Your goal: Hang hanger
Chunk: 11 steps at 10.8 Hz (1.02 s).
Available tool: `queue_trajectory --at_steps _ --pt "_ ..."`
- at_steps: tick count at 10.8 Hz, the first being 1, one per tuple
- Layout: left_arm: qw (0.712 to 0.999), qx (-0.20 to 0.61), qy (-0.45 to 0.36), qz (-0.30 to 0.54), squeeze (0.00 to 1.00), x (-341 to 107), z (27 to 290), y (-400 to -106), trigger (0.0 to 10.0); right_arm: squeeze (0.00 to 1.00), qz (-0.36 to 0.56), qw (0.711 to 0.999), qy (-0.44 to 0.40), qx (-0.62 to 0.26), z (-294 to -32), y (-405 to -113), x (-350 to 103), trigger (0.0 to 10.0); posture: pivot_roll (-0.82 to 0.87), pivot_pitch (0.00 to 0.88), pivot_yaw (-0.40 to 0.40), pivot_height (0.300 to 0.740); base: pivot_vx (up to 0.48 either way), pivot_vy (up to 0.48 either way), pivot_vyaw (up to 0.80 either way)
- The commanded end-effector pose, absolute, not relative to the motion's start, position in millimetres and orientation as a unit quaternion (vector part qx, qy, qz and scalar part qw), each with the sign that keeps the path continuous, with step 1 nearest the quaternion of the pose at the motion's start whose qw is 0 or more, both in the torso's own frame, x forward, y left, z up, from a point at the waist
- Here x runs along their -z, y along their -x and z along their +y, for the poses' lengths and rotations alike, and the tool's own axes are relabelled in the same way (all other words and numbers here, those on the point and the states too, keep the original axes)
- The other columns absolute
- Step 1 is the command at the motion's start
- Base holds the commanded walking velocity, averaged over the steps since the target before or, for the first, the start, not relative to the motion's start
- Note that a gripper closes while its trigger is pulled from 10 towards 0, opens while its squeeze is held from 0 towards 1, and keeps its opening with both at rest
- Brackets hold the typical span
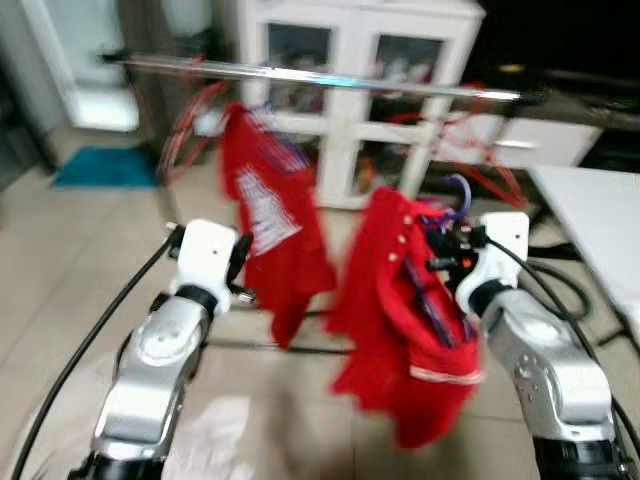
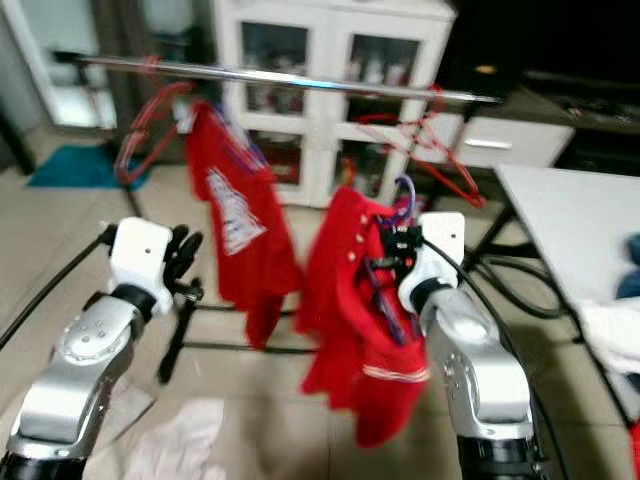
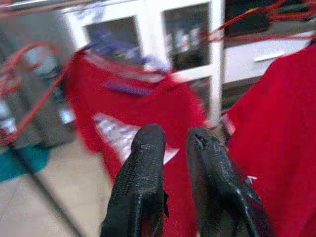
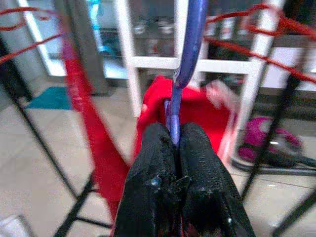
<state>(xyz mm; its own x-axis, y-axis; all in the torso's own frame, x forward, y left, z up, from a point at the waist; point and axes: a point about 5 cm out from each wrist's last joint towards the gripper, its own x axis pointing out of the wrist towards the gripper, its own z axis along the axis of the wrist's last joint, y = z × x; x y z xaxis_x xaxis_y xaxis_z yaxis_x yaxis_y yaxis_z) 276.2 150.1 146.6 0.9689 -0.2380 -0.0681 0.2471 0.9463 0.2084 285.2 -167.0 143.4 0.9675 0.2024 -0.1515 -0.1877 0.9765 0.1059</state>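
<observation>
**Purple hanger held below the rail**

The purple hanger (image 4: pixel 187 54) carries a red garment (image 1: pixel 405 320) and sits clenched between the fingers of the right claw (image 4: pixel 175 148), its hook rising just above the claw. Hanger and garment hang below the silver rail (image 1: pixel 320 78) of the clothes rack, not on it, toward the rail's right half. Further left along the rail, another red shirt (image 1: pixel 275 230) with a pale print hangs from it, with empty red hangers (image 1: pixel 190 125) beside it and more near the right end. The left claw (image 3: pixel 173 163) is raised beside that hung shirt, fingers slightly parted and holding nothing. White cloth (image 2: pixel 185 435) lies on the tiled floor (image 1: pixel 60 260). A white cabinet (image 1: pixel 350 60) stands behind the rack.
</observation>
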Motion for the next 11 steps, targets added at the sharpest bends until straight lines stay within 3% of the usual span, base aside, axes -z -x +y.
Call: queue_trajectory --at_steps 1,11 --pt "0.984 0.143 -0.103 0.016 0.00 -148.5 141.2 -277.2 10.0 0.00 0.064 0.995 -0.043 -0.071 -179.5 -285.4 -147.9 10.0 0.05 0.000 -0.039 0.740 0.435 0.000 0.00" --pt "0.981 0.156 -0.114 0.007 0.00 -150.5 138.9 -278.3 10.0 0.00 0.055 0.994 -0.032 -0.091 -168.8 -292.1 -149.5 10.0 0.07 0.000 -0.037 0.740 0.433 0.000 0.00"
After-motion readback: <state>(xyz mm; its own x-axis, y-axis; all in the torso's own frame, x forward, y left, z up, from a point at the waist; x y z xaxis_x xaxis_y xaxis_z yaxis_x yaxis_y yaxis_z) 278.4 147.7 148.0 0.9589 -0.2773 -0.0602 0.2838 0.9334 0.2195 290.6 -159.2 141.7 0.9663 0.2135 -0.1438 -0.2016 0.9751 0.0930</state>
